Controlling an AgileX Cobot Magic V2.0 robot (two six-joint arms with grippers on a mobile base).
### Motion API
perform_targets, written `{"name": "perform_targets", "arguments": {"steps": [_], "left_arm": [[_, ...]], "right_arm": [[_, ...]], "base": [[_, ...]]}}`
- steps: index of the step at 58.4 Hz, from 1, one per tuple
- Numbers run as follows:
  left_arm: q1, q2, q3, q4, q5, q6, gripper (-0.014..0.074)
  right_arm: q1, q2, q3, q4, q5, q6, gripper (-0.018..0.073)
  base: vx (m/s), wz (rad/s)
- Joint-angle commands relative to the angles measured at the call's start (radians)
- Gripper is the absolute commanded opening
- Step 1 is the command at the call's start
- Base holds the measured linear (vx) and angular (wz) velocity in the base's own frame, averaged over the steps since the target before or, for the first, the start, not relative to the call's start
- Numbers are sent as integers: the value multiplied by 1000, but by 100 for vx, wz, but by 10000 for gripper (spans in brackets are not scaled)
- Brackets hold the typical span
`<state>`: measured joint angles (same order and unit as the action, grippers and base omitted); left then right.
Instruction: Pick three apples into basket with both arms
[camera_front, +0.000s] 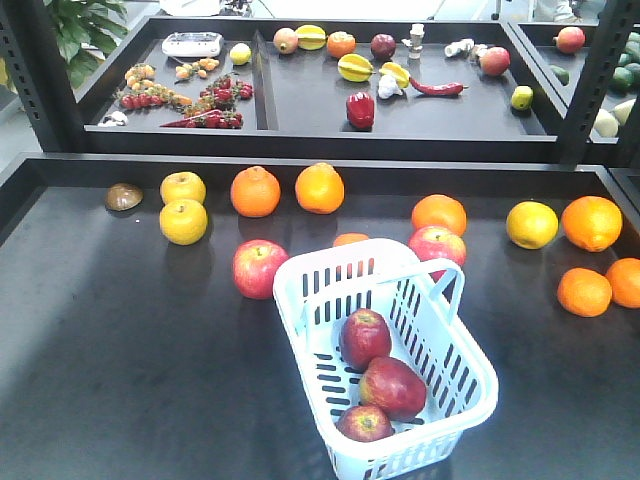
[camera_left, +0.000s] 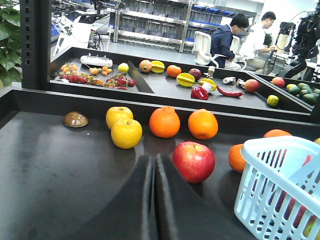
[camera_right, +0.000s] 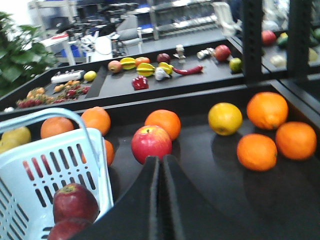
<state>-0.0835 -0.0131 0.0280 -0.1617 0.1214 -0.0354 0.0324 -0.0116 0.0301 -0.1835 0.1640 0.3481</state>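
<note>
Three apples (camera_front: 380, 385) are seen inside the basket (camera_front: 470, 395), lower centre. Firm, smooth and round, they are best gripped across the middle. Left gripper (camera_left: 153, 167) and right gripper (camera_right: 161, 167) are closed, empty.

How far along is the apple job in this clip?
It looks finished: three dark apples lie inside the basket. Nothing is in hand; the left gripper and right gripper are both shut and empty, above the table. The two brighter red apples remain on the table outside the basket. Nothing appears left.
</note>
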Motion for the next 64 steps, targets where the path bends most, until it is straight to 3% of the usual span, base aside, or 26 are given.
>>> {"name": "perform_targets", "arguments": {"steps": [1,17,29,64], "left_arm": [[3,-13,-25,-7,-71,-7,-6],[3,-13,-25,-7,-71,-7,-6],[3,-13,-25,-7,-71,-7,-6],[3,-13,-25,-7,-71,-7,-6]], "right_arm": [[-14,-12,12,-23,-64,55,-9],[-15,-12,12,-6,-118,51,-9],[-15,-12,12,93,-158,51,-9],[-15,-12,11,92,-148,51,-9]], "base": [[0,0],[0,0],[0,0],[0,0]]}}
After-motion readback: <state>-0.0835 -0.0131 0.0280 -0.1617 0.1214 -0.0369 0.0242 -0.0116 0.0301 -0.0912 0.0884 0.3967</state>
